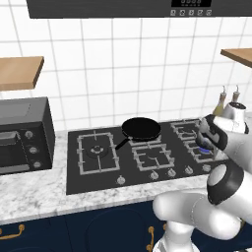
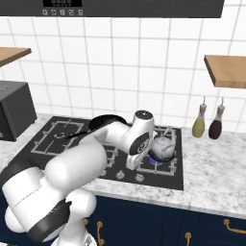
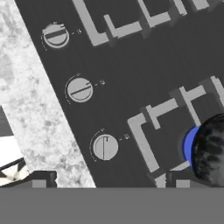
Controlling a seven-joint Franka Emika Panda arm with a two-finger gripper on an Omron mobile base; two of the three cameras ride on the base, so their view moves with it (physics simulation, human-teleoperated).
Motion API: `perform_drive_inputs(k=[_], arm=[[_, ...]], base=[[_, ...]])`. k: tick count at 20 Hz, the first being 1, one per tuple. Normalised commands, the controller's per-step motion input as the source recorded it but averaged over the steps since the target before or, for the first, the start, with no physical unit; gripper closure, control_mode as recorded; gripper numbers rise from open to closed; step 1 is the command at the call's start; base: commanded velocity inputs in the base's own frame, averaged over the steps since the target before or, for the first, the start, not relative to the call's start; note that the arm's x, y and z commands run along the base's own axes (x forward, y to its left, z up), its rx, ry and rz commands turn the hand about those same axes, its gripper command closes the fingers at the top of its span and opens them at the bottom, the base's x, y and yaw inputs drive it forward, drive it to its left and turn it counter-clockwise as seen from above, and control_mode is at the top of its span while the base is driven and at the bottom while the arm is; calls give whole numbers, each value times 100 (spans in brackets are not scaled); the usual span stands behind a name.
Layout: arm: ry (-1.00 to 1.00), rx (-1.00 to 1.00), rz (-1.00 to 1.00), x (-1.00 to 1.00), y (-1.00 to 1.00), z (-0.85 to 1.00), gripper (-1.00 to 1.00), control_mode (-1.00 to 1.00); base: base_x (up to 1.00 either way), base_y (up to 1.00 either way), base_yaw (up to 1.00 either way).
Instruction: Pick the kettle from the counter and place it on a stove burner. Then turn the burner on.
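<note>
Kettle (image 2: pixel 162 147): upright on the front right burner of the stove (image 1: pixel 98 174), over a blue flame; knob on top; rounded body, so no clear long axis; spout direction not discernible.
Kettle in hand view (image 3: pixel 211 151): dark rounded edge at the right border, blue ring (image 3: pixel 189 146) beside it.
Stove: black glass, grey wire grates, row of round knobs along the front edge.
Knobs in hand view: three in a line; nearest knob (image 3: pixel 105 147) with its slot running roughly along the tabletop (image 3: pixel 30 100) edge; middle knob (image 3: pixel 80 89) and far knob (image 3: pixel 56 35) with slots lying nearly crosswise.
Fingers (image 3: pixel 107 181): spread wide, two dark tips at the bottom of the hand view, one over the marbled tabletop, one over the grate near the kettle; nothing between them.
Arm: reaching over the front right of the stove, wrist just beside the kettle in the right base view.
Frying pan (image 1: pixel 141 129): black, on the rear middle grate, handle pointing front-left.
Bottles (image 2: pixel 207 122): two, upright on the tabletop right of the stove, by the tiled wall.
Toaster oven (image 1: pixel 24 135): black, on the tabletop left of the stove.
</note>
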Motion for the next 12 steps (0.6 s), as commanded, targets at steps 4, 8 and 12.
perform_drive_inputs(k=[4, 8, 12], arm=[[1, 0, -26, 0, 27, 42, -100, -100], [2, 0, -32, -16, 35, 29, -100, -100], [2, 0, -30, -30, 43, 17, -100, -100]], base=[[0, 0, 0], [0, 0, 0], [0, 0, 0]])
